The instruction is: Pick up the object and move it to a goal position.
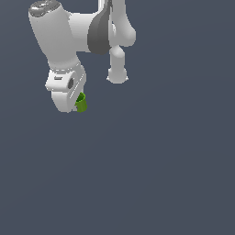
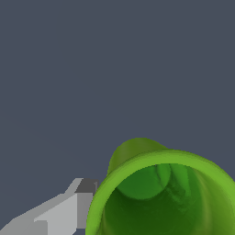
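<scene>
- Exterior view: looking at the white gripper (image 1: 75, 103) hanging off the arm (image 1: 59, 36), tilted, with the green cup (image 1: 81, 102) poking out at its lower end, right against the hand.
- Not seeing any counter edge or corner here, just flat grey background (image 1: 160, 174) everywhere, so not placing the cup relative to anything but the gripper.
- Not seeing a goal marker in this view either.
- Wrist view: staring straight down the hollow mouth of the cup (image 2: 160, 197), filling a big chunk of the picture, so sitting very close to the camera.
- Spotting one grey finger (image 2: 69, 211) touching or just beside the cup's rim; other finger hidden.
- Hand state: honestly not able to tell whether gripping or open, though probably clamping the cup, judging by how close it sits.
- Tip for the carry, assuming it's held: moving slowly and smoothly, avoiding wrist twists, since a tiny cup pinched at an angle could be slipping out easily.
</scene>
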`<state>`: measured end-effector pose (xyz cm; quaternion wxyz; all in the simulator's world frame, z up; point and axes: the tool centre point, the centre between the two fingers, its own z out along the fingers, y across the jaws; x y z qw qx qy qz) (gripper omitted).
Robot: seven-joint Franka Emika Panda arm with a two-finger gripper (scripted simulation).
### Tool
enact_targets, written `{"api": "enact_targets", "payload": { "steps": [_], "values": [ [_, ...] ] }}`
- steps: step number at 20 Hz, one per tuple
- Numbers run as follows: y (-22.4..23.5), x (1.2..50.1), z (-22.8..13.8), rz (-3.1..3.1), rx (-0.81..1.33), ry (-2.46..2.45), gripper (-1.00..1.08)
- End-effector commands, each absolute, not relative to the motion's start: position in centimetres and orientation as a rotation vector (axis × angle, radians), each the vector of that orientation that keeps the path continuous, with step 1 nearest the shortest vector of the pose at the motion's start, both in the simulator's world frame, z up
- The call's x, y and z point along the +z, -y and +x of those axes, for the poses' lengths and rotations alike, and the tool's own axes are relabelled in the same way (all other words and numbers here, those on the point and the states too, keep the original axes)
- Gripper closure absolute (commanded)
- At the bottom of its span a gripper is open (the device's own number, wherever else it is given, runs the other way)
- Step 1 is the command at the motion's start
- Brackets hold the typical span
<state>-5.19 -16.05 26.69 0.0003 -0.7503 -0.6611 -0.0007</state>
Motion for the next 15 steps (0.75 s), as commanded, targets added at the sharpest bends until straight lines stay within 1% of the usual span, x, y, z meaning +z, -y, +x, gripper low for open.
{"api": "enact_targets", "payload": {
  "steps": [1,8,15],
  "values": [
    [17.5,28.4,-5.7,-2.355,-0.004,2.078,1.08],
    [20.0,31.0,-6.3,-2.357,-0.001,2.077,1.08],
    [20.2,31.1,-6.2,-2.357,0.000,2.077,1.08]
  ]
}}
